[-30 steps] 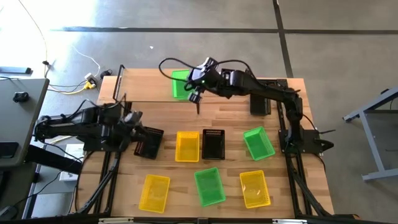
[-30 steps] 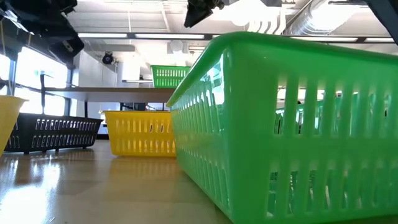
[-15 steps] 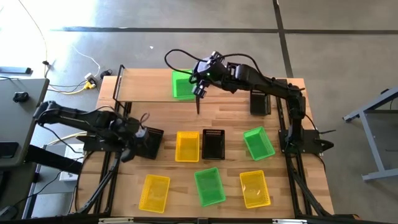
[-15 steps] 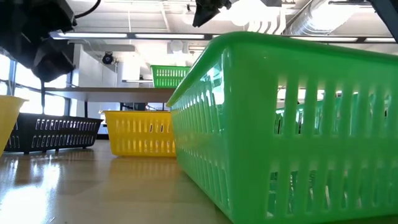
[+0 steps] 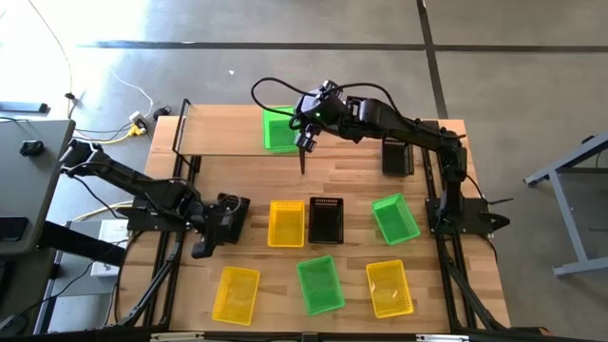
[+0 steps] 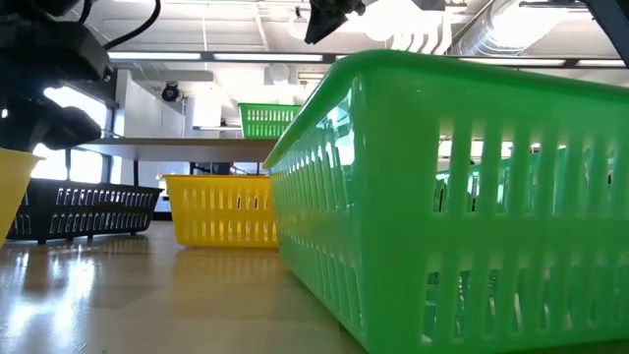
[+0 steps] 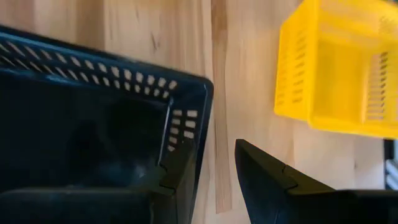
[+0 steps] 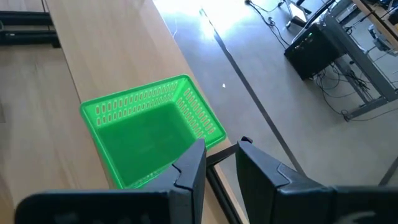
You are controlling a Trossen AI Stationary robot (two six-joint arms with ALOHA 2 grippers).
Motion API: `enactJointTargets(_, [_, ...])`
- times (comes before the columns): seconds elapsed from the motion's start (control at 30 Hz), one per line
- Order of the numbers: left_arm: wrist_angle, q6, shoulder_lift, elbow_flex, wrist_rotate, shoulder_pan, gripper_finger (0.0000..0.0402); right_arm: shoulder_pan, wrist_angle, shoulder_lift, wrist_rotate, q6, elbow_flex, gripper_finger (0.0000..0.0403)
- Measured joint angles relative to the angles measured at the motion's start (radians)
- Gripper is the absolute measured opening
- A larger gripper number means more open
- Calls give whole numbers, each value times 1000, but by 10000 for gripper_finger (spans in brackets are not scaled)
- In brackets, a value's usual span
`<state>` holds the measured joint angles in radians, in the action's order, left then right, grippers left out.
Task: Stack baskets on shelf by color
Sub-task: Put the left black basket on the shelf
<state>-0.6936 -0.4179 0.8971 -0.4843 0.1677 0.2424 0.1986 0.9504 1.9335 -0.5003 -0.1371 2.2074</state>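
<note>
One green basket (image 5: 278, 130) sits on the shelf (image 5: 223, 128), at its right end; the board to the left of it is bare wood. Right gripper (image 5: 304, 141) hangs just off that basket's right edge, above the shelf end. In its wrist view the fingers (image 8: 189, 163) stand a narrow gap apart with nothing between them, the green basket lying just ahead of the tips.

Left gripper (image 5: 211, 234) is down at the black basket (image 5: 228, 217) on the table's left side. In the left wrist view one finger (image 7: 180, 180) is inside the basket's corner and the other is outside, so the wall sits between them; gap is still visible, can't tell whether they're pressing on it. A yellow basket (image 7: 339, 68) lies beyond the fingertips, apart from the black one.

Rest on the table (image 5: 351, 161): yellow, black and green in the middle row, then yellow, green, yellow in the near row, all well apart from both grippers. Another black basket (image 5: 397, 157) sits by the right arm's base. Low view is mostly filled by the wall of a near green basket (image 6: 462, 197).
</note>
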Motion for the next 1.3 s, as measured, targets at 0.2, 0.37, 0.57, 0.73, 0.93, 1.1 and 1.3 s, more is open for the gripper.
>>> enactJointTargets(0.2, [0, -11, 54, 0, -38, 49, 103, 0, 0, 0, 0, -1, 0, 76])
enactJointTargets(0.37, [-2, -26, 101, 0, -93, 69, 103, 0, 0, 0, 0, -1, 0, 76])
enactJointTargets(0.57, [-1, -93, 126, 0, -96, 81, 103, 0, 0, 0, 0, -1, 0, 76])
enactJointTargets(0.73, [-21, -103, 126, -16, -141, 103, 103, 0, 0, 0, 0, -1, -1, 76])
enactJointTargets(0.93, [-66, -28, 126, -73, -226, 127, 103, 0, 0, 0, -1, -2, -1, 76])
enactJointTargets(1.1, [-74, 0, 135, -72, -200, 127, 103, 0, 1, 0, 1, -1, -1, 76])
enactJointTargets(1.3, [-78, 19, 187, -72, -246, 127, 103, 0, 1, 0, 4, -1, -1, 76])
